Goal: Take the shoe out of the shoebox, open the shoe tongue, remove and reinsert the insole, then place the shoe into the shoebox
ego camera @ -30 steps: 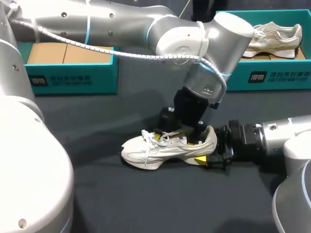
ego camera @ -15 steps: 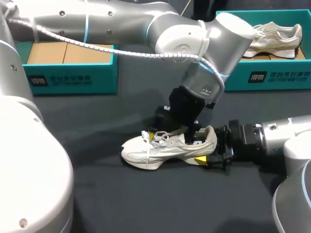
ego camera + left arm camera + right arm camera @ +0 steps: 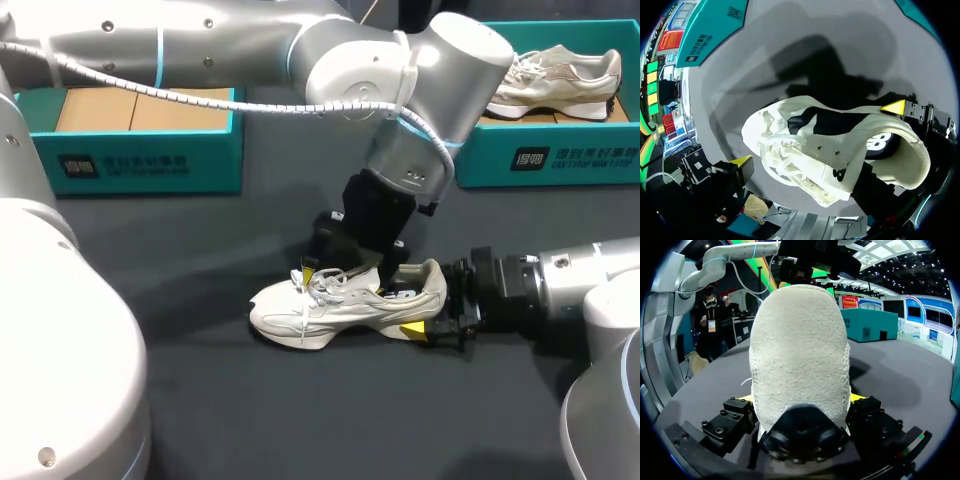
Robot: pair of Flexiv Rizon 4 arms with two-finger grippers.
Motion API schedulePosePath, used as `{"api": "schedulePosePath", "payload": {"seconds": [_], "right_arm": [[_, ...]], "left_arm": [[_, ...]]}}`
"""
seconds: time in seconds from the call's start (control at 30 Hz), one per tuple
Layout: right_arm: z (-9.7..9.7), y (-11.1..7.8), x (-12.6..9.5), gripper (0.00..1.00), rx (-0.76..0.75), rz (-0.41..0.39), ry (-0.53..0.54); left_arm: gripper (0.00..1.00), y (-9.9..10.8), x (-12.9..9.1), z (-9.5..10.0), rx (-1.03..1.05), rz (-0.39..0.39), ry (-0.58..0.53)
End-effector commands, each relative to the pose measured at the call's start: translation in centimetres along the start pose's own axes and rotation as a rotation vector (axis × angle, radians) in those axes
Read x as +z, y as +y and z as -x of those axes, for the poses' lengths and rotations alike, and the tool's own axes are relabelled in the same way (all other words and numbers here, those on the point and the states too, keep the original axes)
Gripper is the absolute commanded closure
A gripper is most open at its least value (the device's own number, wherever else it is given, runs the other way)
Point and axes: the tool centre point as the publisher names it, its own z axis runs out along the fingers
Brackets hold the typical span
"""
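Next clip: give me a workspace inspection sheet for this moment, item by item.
Surface: dark grey tabletop.
Job's things: white lace-up sneaker standing on its sole mid-table, outside both boxes; empty teal shoebox at far left.
Clutter: second teal shoebox at far right holding a beige sneaker.
Grippers: right gripper shut on the white sneaker's heel; left gripper over its laces, state unclear.
Cables: white ribbed hose along the left arm.
Surroundings: exhibition hall with booths and screens, a person standing nearby.
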Motion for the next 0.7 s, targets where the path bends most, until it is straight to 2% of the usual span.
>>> {"api": "schedulePosePath", "payload": {"seconds": [0.03,0.3,0.4,0.47,0.7], "right_arm": [[0.2,0.0,0.1,1.00,0.002,-0.005,0.000],[0.2,0.0,0.1,1.00,0.002,-0.005,0.000],[0.2,0.0,0.1,1.00,0.002,-0.005,0.000],[0.2,0.0,0.1,1.00,0.002,-0.005,0.000],[0.2,0.0,0.1,1.00,0.002,-0.005,0.000]], "left_arm": [[0.00,-0.1,-0.5,-0.3,0.009,-0.002,-0.006],[0.13,-0.1,-1.3,-1.6,0.036,-0.014,-0.014],[0.30,-0.4,-1.6,-2.1,0.047,-0.009,-0.014],[0.51,-0.6,-1.6,-2.4,0.051,-0.006,-0.016],[0.73,-0.9,-1.7,-2.8,0.059,-0.001,-0.023]]}}
